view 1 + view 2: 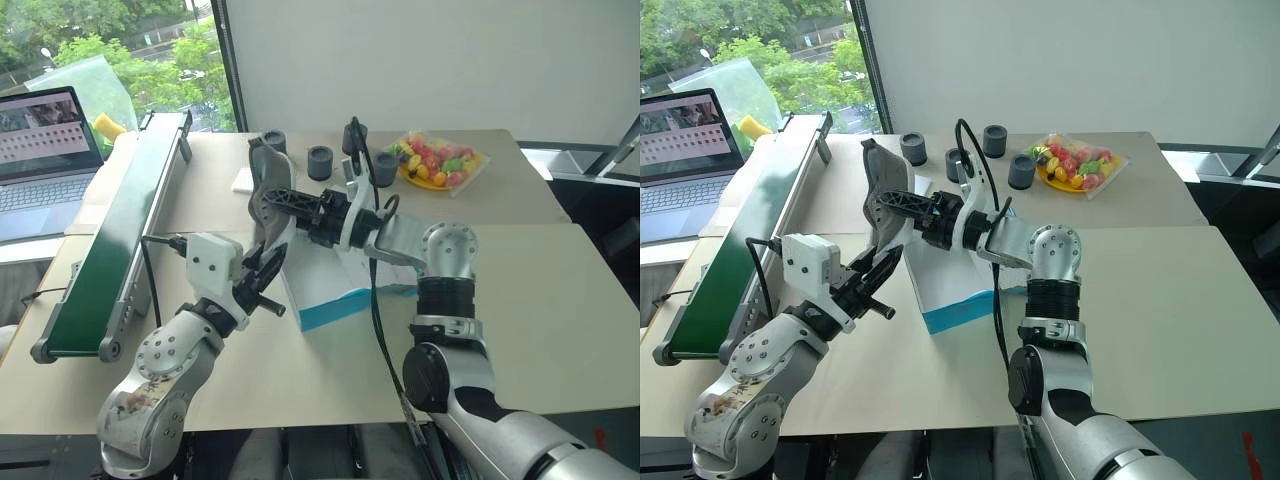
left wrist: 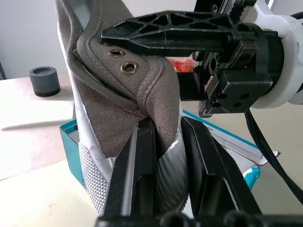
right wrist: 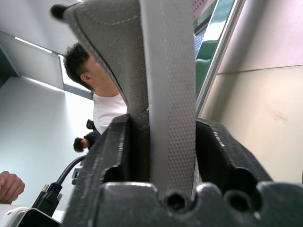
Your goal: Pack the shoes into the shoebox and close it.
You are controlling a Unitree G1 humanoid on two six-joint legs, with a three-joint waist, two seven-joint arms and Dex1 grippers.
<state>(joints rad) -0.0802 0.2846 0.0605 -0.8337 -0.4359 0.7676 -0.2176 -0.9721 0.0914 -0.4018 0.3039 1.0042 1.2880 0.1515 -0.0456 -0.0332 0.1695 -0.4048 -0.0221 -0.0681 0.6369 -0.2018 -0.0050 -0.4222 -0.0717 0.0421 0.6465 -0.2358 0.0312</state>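
While your left gripper [image 2: 163, 142] pinches the lower end of one grey shoe [image 1: 266, 200], your right gripper [image 1: 902, 208] has its jaws clamped across that same shoe higher up, so both hold it upright in the air between them. You have it just above the near-left corner of the open blue shoebox [image 1: 340, 305], which sits on the beige table [image 1: 560, 300] with dark grey cylinders [image 1: 320, 161] and a bag of coloured sweets [image 1: 440, 162] behind it.
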